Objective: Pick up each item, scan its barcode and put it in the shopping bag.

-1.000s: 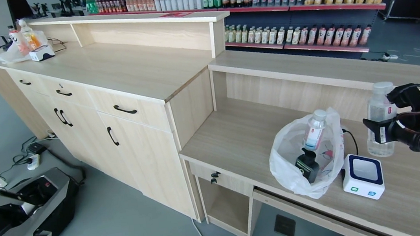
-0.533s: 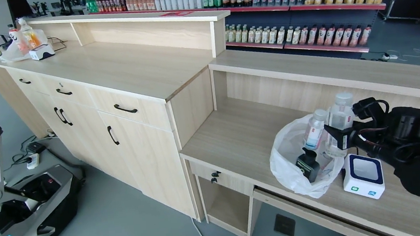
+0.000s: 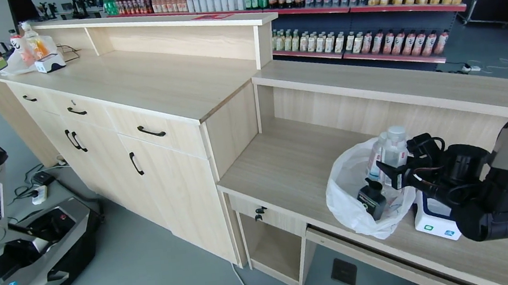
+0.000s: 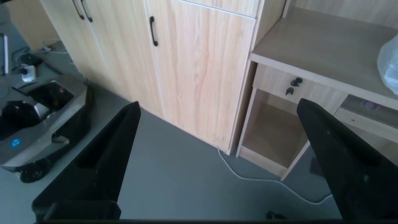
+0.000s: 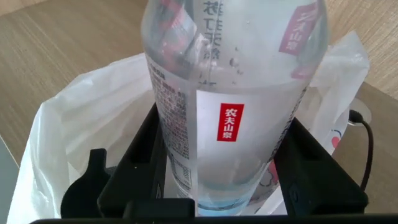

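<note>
Gripped bottle [image 5: 249, 74] (red label [image 5: 231, 122]) over bag [image 3: 343, 194]

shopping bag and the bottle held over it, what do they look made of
Shopping bag: probably thin plastic film. It looks milky and half see-through, with soft crumples and creases. Held bottle: likely clear plastic with a glossy finish. The view behind shows through its wall, and light glints off it.

The water bottle [image 5: 236, 93] carries a red strip of white characters, with columns of small dark print beside it and more red-and-white lettering higher up. The scanner [image 3: 430, 223] on the worktop [image 3: 295, 171] shows green and blue badges on its near face, too small to read.
</note>
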`<state>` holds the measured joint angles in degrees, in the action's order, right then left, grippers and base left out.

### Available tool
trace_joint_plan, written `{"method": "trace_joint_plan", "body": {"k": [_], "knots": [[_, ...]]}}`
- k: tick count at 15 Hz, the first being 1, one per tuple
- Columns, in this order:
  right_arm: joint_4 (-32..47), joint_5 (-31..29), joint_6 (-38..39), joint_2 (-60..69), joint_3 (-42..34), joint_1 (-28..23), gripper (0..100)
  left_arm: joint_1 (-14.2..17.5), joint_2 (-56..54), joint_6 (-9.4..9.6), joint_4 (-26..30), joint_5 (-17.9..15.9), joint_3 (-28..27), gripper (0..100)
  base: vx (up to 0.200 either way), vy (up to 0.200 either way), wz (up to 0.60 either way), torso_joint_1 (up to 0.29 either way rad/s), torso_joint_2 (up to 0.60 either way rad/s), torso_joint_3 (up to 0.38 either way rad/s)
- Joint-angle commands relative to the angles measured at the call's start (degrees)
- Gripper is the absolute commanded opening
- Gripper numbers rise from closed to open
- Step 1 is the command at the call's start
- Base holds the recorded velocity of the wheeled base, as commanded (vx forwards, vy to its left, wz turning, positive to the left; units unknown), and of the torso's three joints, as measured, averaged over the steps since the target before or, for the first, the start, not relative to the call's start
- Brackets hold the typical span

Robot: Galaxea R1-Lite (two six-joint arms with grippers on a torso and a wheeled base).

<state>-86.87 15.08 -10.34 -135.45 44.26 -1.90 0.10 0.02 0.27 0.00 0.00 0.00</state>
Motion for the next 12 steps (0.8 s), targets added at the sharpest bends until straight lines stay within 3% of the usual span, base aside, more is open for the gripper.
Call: {"method": "trace_joint_plan", "body": {"k": [1, 12], "knots": [[-0.67, 0.56, -0.03, -2.8, 0.56, -0.03, 0, -0.01, -0.02, 0.0, 0.0, 0.0, 0.0, 100, 0.0, 0.0, 0.0, 0.0, 0.0, 0.0], [-0.84, 0.92, -0.47, -7.37, 3.72, -1.17, 0, -0.01, -0.02, 0.0, 0.0, 0.0, 0.0, 100, 0.0, 0.0, 0.0, 0.0, 0.0, 0.0]]}}
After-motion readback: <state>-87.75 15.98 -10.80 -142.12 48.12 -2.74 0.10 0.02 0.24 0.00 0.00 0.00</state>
